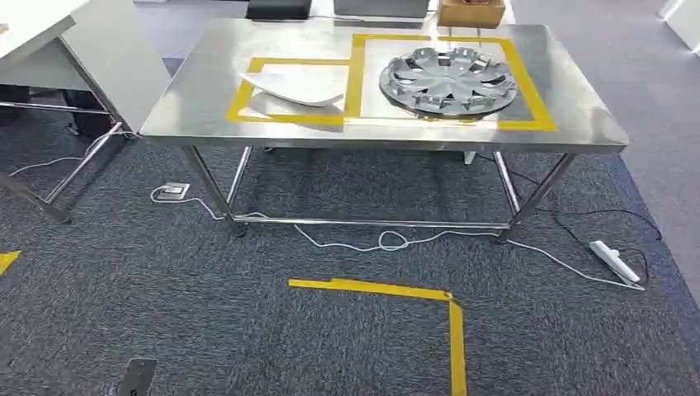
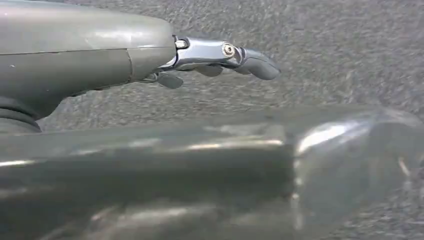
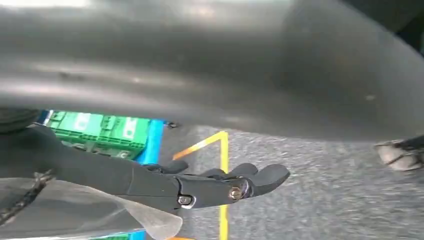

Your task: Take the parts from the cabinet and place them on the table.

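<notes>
A steel table (image 1: pixel 206 91) stands ahead of me in the head view, with two yellow-taped squares on its top. A white curved panel (image 1: pixel 293 86) lies in the left square. A silver wheel cover (image 1: pixel 447 81) lies flat in the larger right square. In the left wrist view my left hand (image 2: pixel 200 55) hangs over grey carpet, its fingers stretched out and holding nothing. In the right wrist view my right hand (image 3: pixel 215 185) also hangs with its fingers extended and nothing in them.
A second table (image 1: pixel 49 33) stands at the far left. A cardboard box (image 1: pixel 470 12) sits behind the steel table. White cables and a power strip (image 1: pixel 615 262) lie on the carpet under and right of it. Yellow floor tape (image 1: pixel 413 293) marks a corner. A green crate (image 3: pixel 100 131) sits near my right hand.
</notes>
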Robot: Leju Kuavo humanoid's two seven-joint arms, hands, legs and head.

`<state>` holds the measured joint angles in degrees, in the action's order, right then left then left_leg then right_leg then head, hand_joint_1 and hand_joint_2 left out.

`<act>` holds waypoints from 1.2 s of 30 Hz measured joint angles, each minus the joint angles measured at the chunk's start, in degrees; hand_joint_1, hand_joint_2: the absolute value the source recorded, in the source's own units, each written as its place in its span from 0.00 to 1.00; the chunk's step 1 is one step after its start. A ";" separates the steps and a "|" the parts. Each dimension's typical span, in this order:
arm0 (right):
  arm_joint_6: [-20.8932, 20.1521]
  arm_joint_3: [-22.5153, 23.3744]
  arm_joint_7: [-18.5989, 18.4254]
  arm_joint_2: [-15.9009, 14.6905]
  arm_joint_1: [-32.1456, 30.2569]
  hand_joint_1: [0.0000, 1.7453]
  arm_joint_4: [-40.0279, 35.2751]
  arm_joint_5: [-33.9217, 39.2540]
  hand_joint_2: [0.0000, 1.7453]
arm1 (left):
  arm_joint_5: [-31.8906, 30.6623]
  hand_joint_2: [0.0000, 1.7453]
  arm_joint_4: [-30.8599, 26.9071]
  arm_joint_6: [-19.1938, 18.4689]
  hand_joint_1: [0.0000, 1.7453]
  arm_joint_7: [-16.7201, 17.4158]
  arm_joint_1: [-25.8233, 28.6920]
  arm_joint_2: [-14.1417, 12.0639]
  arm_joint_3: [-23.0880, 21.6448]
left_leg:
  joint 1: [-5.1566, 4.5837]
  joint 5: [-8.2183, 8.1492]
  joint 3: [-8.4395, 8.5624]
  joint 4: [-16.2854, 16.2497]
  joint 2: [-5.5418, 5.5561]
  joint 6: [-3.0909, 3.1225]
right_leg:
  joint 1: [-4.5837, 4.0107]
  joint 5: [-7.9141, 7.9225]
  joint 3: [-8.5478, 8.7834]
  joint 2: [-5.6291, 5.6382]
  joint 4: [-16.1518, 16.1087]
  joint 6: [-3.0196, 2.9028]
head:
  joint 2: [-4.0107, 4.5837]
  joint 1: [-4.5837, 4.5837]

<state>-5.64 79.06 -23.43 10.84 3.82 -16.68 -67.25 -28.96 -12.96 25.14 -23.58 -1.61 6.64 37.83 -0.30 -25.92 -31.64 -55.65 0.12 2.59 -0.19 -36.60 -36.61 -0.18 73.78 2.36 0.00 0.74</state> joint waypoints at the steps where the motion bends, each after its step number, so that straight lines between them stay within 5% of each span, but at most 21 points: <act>1: 0.02 -0.02 0.00 -0.05 0.01 0.00 0.04 -0.15 0.00 | 0.02 0.00 0.00 -0.20 0.00 0.02 0.01 0.09 0.00 | -0.02 0.67 -1.00 -0.15 0.08 -0.13 | 0.00 2.67 1.69 0.03 -1.21 -0.06 | 0.00 0.04; 2: 0.11 -0.11 0.00 -0.11 0.03 0.00 0.09 -0.26 0.00 | 0.13 0.00 0.00 -0.57 0.00 0.20 -0.01 0.11 0.00 | -0.02 1.22 -1.84 -0.33 0.28 -0.28 | 0.00 4.76 3.75 0.15 -3.61 -0.19 | 0.00 0.02; 3: 0.28 -0.37 0.00 -0.13 0.08 0.00 0.15 -0.59 0.00 | 0.15 0.00 0.02 -0.83 0.00 0.31 -0.06 0.13 0.00 | -0.04 2.00 -2.78 -0.57 0.83 -0.59 | 0.00 6.29 7.84 0.92 -9.08 -0.60 | 0.00 0.02; 4: 0.39 -0.48 0.00 -0.20 0.13 0.00 0.17 -0.83 0.00 | 0.15 0.00 0.02 -0.92 0.00 0.35 -0.15 0.20 0.00 | 0.04 2.52 -3.20 -0.77 1.10 -0.80 | 0.02 5.52 11.50 3.16 -14.19 -1.01 | 0.00 0.00; 5: 0.46 -0.50 -0.04 -0.29 0.05 0.00 0.22 -1.00 0.00 | 0.13 0.00 0.02 -0.96 0.00 0.42 -0.38 0.24 0.02 | -0.38 3.17 -3.85 -1.11 1.42 -1.08 | -0.03 3.66 15.66 3.96 -20.40 -1.32 | 0.00 0.00; 9: 0.85 -0.81 0.07 -0.26 -0.20 0.00 0.81 -1.31 0.00 | 0.15 0.00 0.04 -0.98 0.00 0.44 0.07 0.06 0.02 | -0.37 5.57 -4.96 -0.73 3.21 -2.16 | 0.12 4.08 14.27 2.13 -21.03 -2.11 | 0.00 0.00; 11: 0.98 -0.83 0.50 -0.44 -0.26 0.00 0.94 -1.46 0.00 | 0.04 0.00 0.07 -1.18 0.00 0.44 0.38 0.11 0.02 | 0.01 -0.61 -6.04 -4.16 1.32 -2.78 | 0.27 5.06 13.06 0.46 -20.88 -3.27 | 0.00 -0.53; 12: 1.01 -0.85 0.48 -0.42 -0.40 0.00 0.98 -1.60 0.00 | 0.02 0.00 0.09 -1.40 0.00 0.42 0.37 0.17 0.02 | 0.24 -4.31 -6.78 -8.16 0.80 -3.20 | 0.19 5.47 12.43 -0.40 -20.72 -3.30 | 0.00 -0.66; 14: 1.01 -0.90 0.48 -0.42 -0.46 0.00 1.18 -1.90 0.00 | 0.02 0.00 0.09 -1.42 0.00 0.35 0.31 0.17 0.02 | 0.58 -8.51 -8.11 -16.49 0.43 -3.80 | 0.10 6.18 10.87 -1.95 -20.09 -3.28 | 0.00 -0.61; 16: 1.03 -1.05 0.50 -0.42 -0.38 0.00 1.18 -1.92 0.00 | 0.06 0.00 0.09 -1.42 0.00 0.35 0.42 0.15 0.04 | 0.87 -6.50 -6.85 -18.77 0.36 -4.17 | 0.12 6.62 9.51 -3.32 -18.89 -3.10 | 0.00 -0.66; 18: 1.03 -1.33 0.50 -0.42 -0.23 0.00 1.25 -1.99 0.00 | 0.04 0.00 0.09 -1.49 0.00 0.33 0.54 0.11 0.07 | 0.93 -2.21 -1.31 -11.42 -0.39 -3.99 | 0.17 6.83 7.76 -4.49 -17.40 -2.88 | 0.00 -0.68; 19: 1.03 -1.36 0.50 -0.42 -0.19 0.00 1.27 -2.05 0.00 | 0.02 0.00 0.09 -1.53 0.00 0.28 0.54 0.11 0.07 | 0.81 -1.91 1.85 -6.24 -1.68 -3.66 | 0.16 6.77 7.36 -5.04 -16.90 -2.79 | 0.00 -0.68; 20: 1.05 -1.38 0.50 -0.42 -0.15 0.00 1.33 -2.12 0.00 | -0.02 0.00 0.09 -1.55 0.00 0.28 0.46 0.11 0.04 | 0.34 -3.83 3.30 -4.10 -3.33 -3.20 | -0.01 6.91 6.90 -5.52 -16.70 -2.48 | 0.00 -0.63; 24: 1.16 -1.55 0.50 -0.42 -0.07 0.00 1.57 -2.36 0.00 | 0.00 0.00 0.09 -1.60 0.00 0.26 0.86 0.11 0.04 | -0.26 -2.79 2.54 -2.15 -2.03 -1.34 | -0.02 8.20 6.44 -7.33 -16.58 -0.99 | 0.00 -0.66; 26: 1.31 -1.70 0.52 -0.42 0.10 0.00 1.60 -2.53 0.00 | 0.02 0.00 0.13 -2.01 0.00 0.26 0.82 0.31 0.07 | 0.39 -1.85 2.06 -0.72 -1.14 -0.34 | 0.26 4.42 4.77 -2.40 -14.50 -0.38 | 0.00 -0.48; 29: 1.40 -1.77 0.48 -0.42 -0.33 0.00 1.62 -2.69 0.00 | -0.18 0.00 0.13 -2.14 0.00 0.15 0.38 0.28 0.09 | 0.26 -0.17 -0.22 -0.90 0.42 0.05 | 0.55 -2.79 1.33 0.04 -2.55 0.03 | 0.00 -0.26; 31: 1.40 -1.81 0.50 -0.42 -0.42 0.00 1.62 -2.91 0.00 | -0.22 0.00 0.13 -2.45 0.00 -0.09 0.49 0.31 0.09 | 0.22 0.94 -1.70 -1.09 1.40 -0.20 | 0.58 -1.84 1.93 0.11 -0.72 0.21 | 0.00 -0.26; 33: 1.40 -1.90 0.48 -0.42 -0.35 0.00 1.62 -3.23 0.00 | -0.22 0.00 0.13 -2.58 0.00 -0.30 0.47 0.48 0.09 | 0.34 2.12 -3.21 -1.33 2.69 -0.69 | 0.88 3.15 6.72 0.45 -7.65 0.22 | 0.00 -0.22; 34: 1.40 -1.99 0.50 -0.42 -0.29 0.00 1.62 -3.34 0.00 | -0.22 0.00 0.13 -2.62 0.00 -0.42 0.40 0.52 0.09 | 0.41 2.70 -3.92 -1.52 3.40 -1.03 | 1.09 4.86 10.16 1.66 -13.02 0.18 | 0.00 -0.20; 35: 1.40 -2.16 0.50 -0.39 -0.18 0.00 1.62 -3.58 0.00 | -0.22 0.00 0.13 -2.69 0.00 -0.53 0.37 0.55 0.11 | 0.38 3.22 -4.49 -1.67 3.94 -1.41 | 1.26 3.17 12.46 4.33 -17.37 0.07 | 0.00 -0.11; 36: 1.40 -2.32 0.57 -0.35 -0.23 0.00 1.66 -3.72 0.00 | -0.22 0.00 0.13 -2.80 0.00 -0.65 0.26 0.57 0.11 | 0.22 3.87 -4.97 -1.94 4.55 -1.75 | 1.25 2.94 14.23 4.82 -19.74 -0.14 | 0.00 -0.40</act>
<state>-4.24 76.74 -22.86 10.49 3.59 -15.02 -70.97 -29.18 -12.83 22.34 -24.24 -1.35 7.21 37.94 -0.09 -22.05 -36.61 -57.59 4.67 0.85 1.06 -33.66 -22.38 4.64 54.04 2.22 0.00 0.35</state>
